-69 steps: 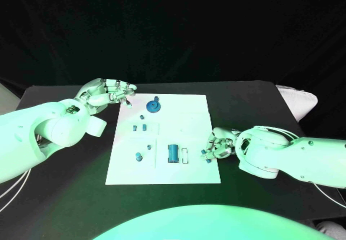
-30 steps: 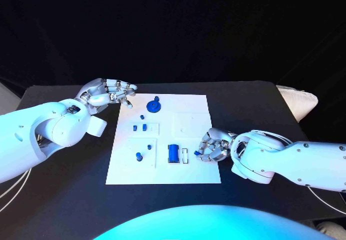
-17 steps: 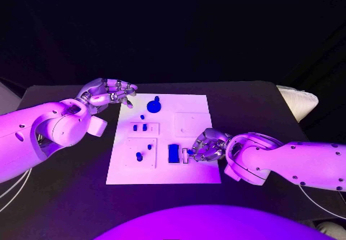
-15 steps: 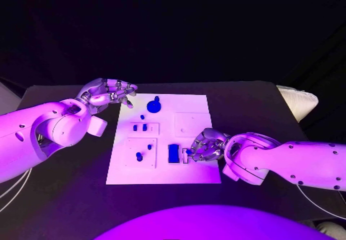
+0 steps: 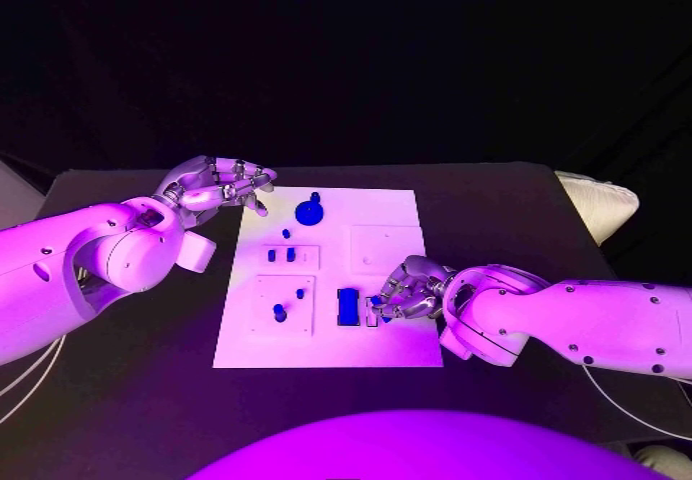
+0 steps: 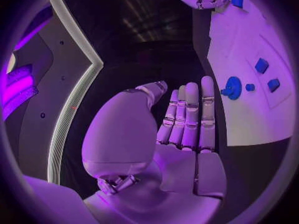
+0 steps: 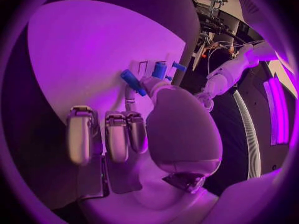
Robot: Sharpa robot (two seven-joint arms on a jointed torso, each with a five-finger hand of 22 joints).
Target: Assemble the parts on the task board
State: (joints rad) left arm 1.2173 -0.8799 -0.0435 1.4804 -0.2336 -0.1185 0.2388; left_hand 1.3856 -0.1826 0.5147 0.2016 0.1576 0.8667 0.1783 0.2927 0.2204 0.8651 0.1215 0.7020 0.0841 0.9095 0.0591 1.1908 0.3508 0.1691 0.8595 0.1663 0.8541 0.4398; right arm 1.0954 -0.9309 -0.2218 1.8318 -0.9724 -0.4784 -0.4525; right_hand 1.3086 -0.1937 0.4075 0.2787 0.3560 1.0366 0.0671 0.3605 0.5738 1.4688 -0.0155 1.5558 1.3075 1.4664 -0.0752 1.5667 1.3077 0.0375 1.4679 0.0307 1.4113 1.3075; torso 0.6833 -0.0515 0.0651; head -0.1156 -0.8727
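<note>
The white task board lies mid-table. On it are a round blue part, several small blue pegs such as one near the front left, and a blue block. My right hand is over the board's right front, just beside the block, and pinches a small blue part at its fingertips. My left hand hovers off the board's far left corner and holds nothing. The left wrist view shows its fingers stretched out, with the round part beyond them.
The black table surrounds the board. A narrow white slot lies right of the blue block, partly under my right hand. A pale object sits off the table's right edge.
My right hand has moved left from the board's right edge onto the board, up to the blue block, still with the small blue part. The left hand has stayed put.
</note>
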